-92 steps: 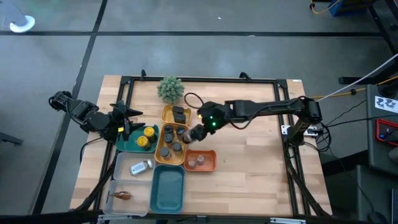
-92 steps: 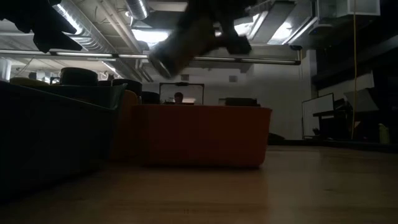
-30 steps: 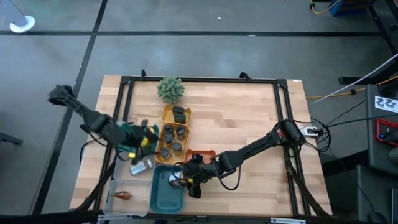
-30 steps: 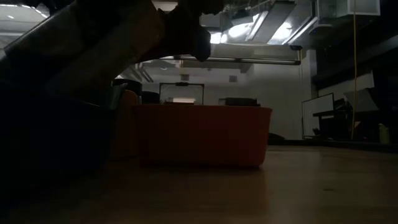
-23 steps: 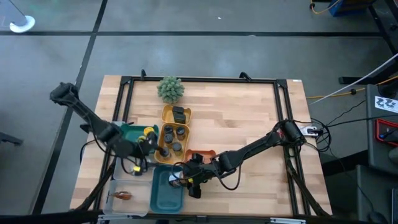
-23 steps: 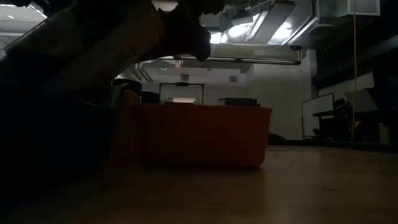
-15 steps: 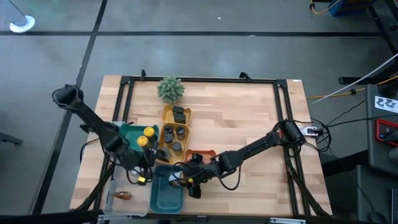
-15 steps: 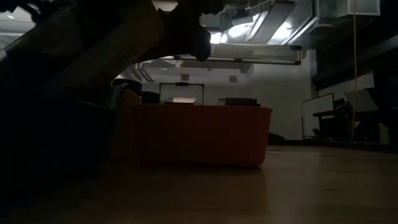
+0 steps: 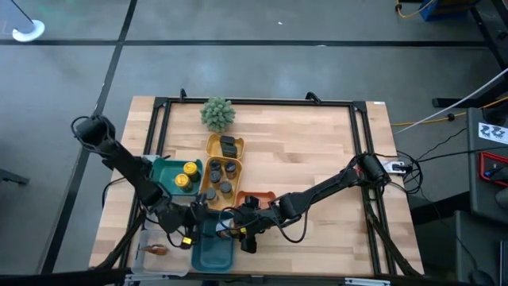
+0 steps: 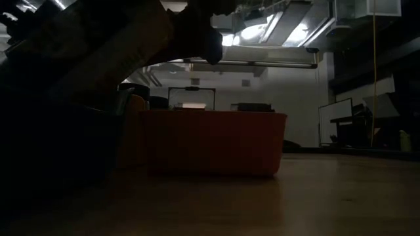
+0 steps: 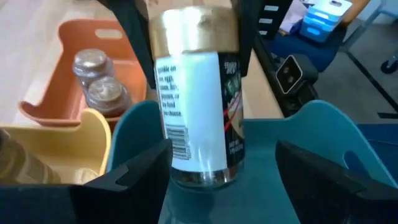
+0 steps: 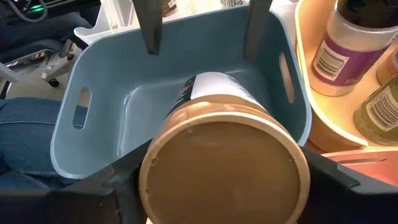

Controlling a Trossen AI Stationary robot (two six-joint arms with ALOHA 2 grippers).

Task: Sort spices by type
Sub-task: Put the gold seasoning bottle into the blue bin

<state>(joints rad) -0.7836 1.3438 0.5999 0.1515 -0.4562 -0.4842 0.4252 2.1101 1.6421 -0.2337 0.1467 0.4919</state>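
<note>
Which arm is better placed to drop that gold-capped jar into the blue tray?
Right. The right tool grips the gold-capped jar just above the blue tray; the left tool is open beside it, holding nothing.

A white-labelled jar with a gold cap; a blue-teal tray, an orange tray, a yellow tray, a pale wood desk.
</note>
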